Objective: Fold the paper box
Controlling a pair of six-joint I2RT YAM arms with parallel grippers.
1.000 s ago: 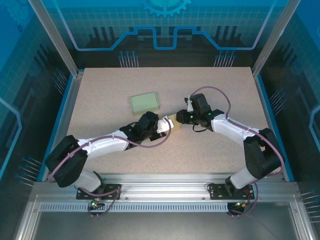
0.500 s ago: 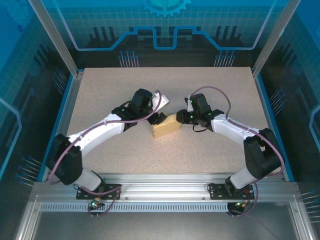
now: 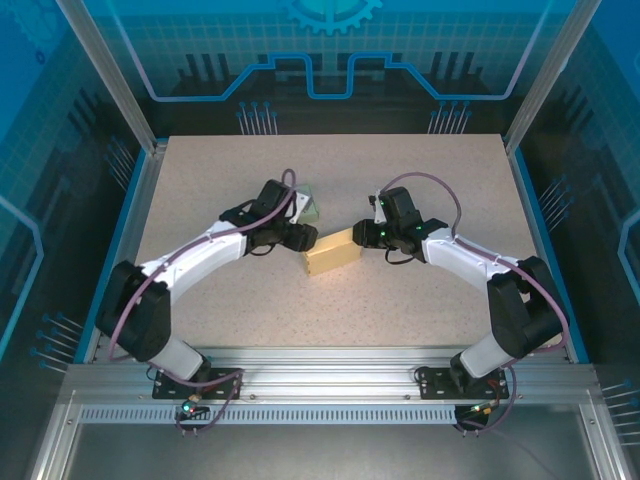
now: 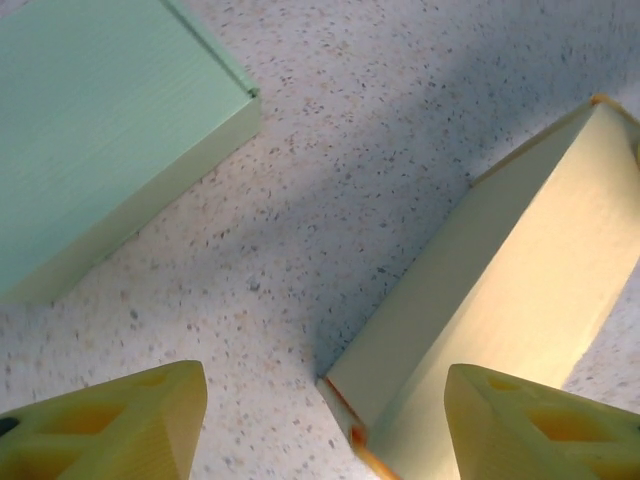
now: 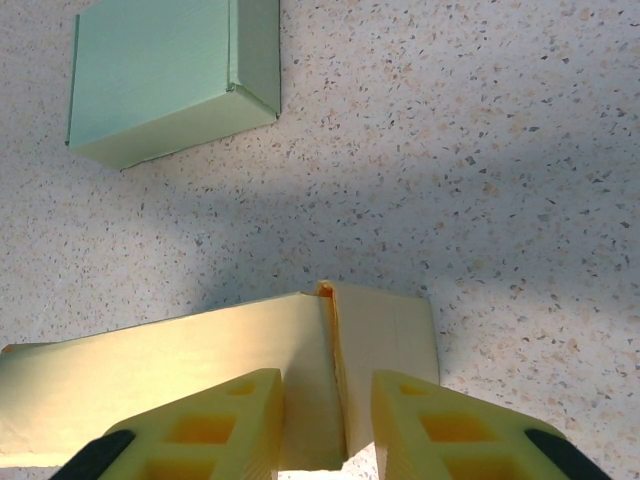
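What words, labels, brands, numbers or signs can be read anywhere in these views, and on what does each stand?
No text can be read in any view.
tan paper box: plain faces, no print or label.
green box: plain faces, no print or label.
back panel: a gear emblem and circuit-style lines, graphics without words or numbers.

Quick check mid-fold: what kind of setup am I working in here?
Probably an enclosed robot test cell: an aluminium frame, blue printed wall panels and a speckled tabletop.
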